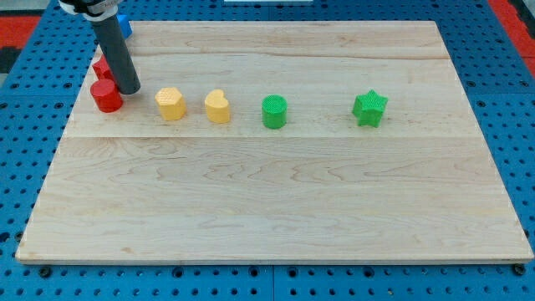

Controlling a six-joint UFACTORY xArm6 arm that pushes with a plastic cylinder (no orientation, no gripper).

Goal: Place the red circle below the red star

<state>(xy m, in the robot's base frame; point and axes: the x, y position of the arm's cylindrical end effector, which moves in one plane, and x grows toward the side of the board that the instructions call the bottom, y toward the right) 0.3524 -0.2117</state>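
Seven blocks show on the wooden board (276,209). Two are red: the red circle (106,97) near the view's left edge, and the red star (101,68) just above it, touching or nearly so, and partly hidden behind the rod. Two are yellow: a yellow hexagon (170,104) and a yellow heart (218,106), side by side to the right of the red circle. Two are green: a green circle (274,111) and, well apart farther right, a green star (369,109). One blue block (124,24) peeks out at the view's top left behind the rod; its shape cannot be made out.

No containers are on the board; every block lies on the bare wood.

The dark rod (114,50) comes down from the view's top left, tilted slightly. My tip (129,89) rests on the board just right of the red circle, touching or almost touching it, between it and the yellow hexagon. The rod grips nothing, being a plain pusher.
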